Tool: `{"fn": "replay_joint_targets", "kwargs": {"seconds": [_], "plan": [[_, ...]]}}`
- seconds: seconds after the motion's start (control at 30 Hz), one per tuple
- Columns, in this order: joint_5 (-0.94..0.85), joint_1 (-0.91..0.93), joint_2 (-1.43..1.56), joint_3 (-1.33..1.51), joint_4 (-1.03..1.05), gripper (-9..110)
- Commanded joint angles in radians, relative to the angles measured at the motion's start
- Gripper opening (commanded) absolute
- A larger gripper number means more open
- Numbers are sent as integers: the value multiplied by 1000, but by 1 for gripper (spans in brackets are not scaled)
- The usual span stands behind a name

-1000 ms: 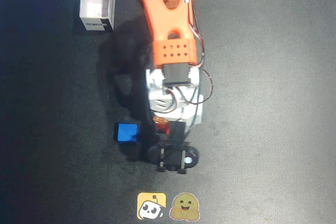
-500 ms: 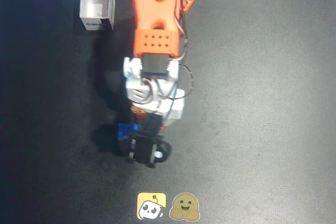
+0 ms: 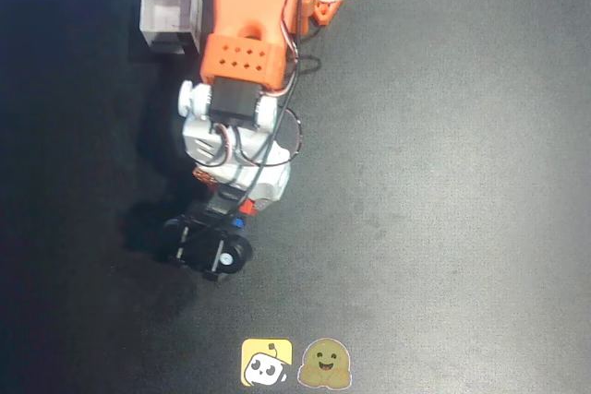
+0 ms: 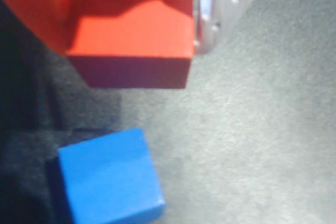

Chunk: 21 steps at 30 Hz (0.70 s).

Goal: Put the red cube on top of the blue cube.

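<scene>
The hand (image 4: pixel 131 30) grips the red cube (image 4: pixel 131 40) above the tabletop (image 4: pixel 252 129) — centre it squarely over the blue cube (image 4: pixel 107 179) before lowering.

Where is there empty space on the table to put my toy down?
The whole right half of the table is bare. The left is crowded: white box, arm, and the end effector holding the red cube above the blue cube.

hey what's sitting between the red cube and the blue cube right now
Nothing. In the wrist view only bare grey mat separates the red cube, held in the hand, from the blue cube below it.
</scene>
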Motion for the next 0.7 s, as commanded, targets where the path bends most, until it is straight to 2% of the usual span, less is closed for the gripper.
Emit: {"fn": "replay_joint_targets", "kwargs": {"seconds": [0.0,0.67], "plan": [[2,18,72,-26,3,2],[-23,46,-77,-199,-61,2]]}}
